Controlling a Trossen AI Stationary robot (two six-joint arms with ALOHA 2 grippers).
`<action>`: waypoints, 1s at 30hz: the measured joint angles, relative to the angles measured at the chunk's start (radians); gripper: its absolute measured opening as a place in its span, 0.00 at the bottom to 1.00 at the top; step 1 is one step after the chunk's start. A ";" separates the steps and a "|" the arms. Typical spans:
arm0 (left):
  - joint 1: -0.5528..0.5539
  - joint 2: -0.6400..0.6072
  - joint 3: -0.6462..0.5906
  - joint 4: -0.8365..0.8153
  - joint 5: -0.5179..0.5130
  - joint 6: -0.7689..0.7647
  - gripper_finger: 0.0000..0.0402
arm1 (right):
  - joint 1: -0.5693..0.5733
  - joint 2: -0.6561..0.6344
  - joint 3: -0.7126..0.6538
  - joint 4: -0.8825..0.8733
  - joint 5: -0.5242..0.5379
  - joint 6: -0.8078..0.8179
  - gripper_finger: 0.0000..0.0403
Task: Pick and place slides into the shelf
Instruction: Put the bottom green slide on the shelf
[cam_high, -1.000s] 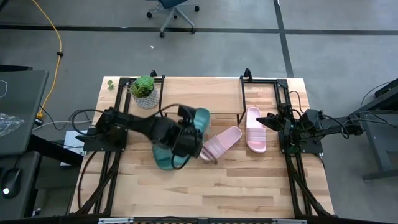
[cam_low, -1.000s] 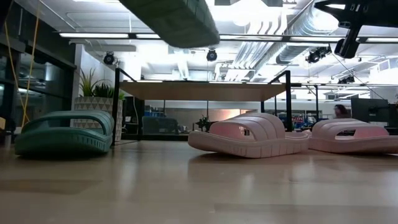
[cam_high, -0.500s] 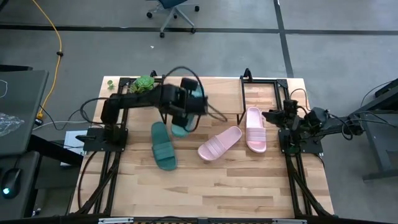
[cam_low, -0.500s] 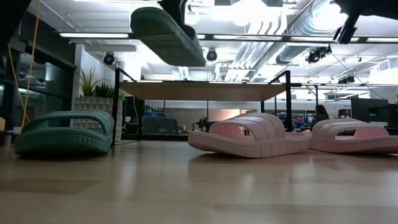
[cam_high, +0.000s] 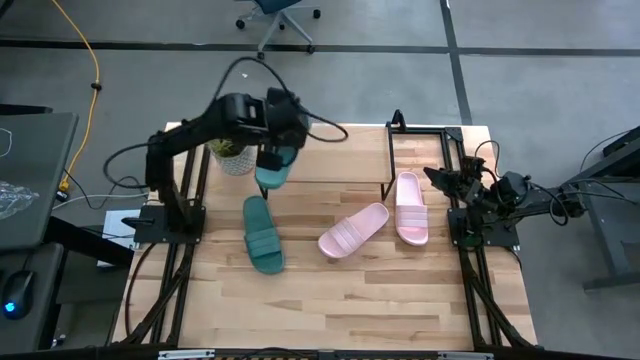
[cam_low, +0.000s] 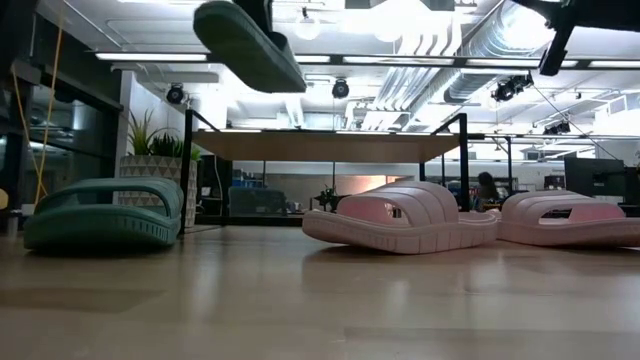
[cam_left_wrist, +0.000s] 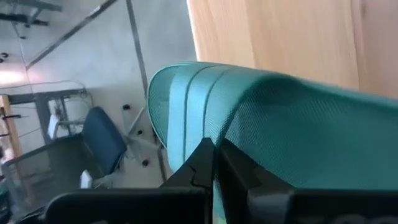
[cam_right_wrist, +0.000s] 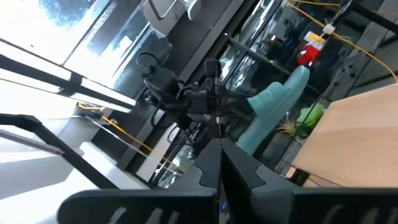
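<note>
Above shelf (cam_high: 330, 150), gripper-held teal slide (cam_high: 273, 168).

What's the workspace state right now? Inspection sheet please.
Surface: wooden table, bare at the front.
Job's things: one green slide held up in the air above the shelf; second green slide and two pink slides lying on the table.
Clutter: potted plant at the shelf's left end.
Grippers: left gripper shut on the raised green slide; right gripper shut, empty, at the table's right edge.
Cables: yellow cable on the floor.
Surroundings: office chair beyond the table.
</note>
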 joint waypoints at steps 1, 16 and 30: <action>0.011 -0.005 0.000 0.017 0.020 0.002 0.00 | 0.000 0.001 0.000 0.000 0.004 -0.003 0.00; 0.090 -0.009 -0.155 0.163 0.064 -0.053 0.00 | 0.000 0.016 0.000 -0.004 0.033 -0.006 0.00; 0.080 -0.079 -0.337 0.288 0.067 -0.105 0.00 | 0.000 0.020 0.000 -0.009 0.029 -0.004 0.00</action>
